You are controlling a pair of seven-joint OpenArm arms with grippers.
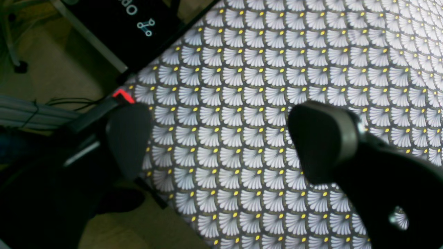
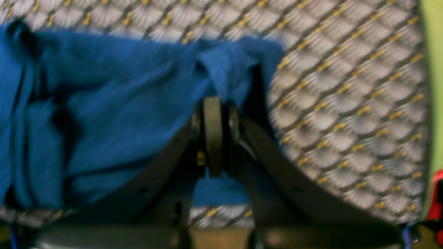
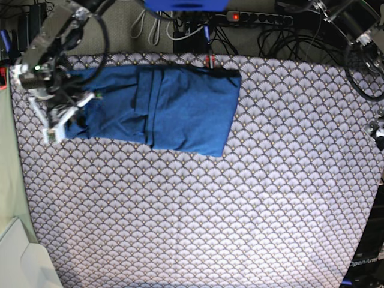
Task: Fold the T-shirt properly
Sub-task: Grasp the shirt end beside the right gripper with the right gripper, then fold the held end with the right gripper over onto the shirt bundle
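Observation:
The blue T-shirt lies partly folded at the back left of the patterned tablecloth, its left end narrow and bunched. My right gripper sits at that left end. In the right wrist view my right gripper is shut on a pinched ridge of the T-shirt, with the fabric draping off to the left. My left gripper hangs open over bare tablecloth near a table corner, its two dark fingers wide apart and holding nothing. No T-shirt shows in the left wrist view.
A power strip and cables run behind the table's far edge. A white object sits off the front left corner. In the left wrist view a black frame and a red mark border the table edge, with floor beyond.

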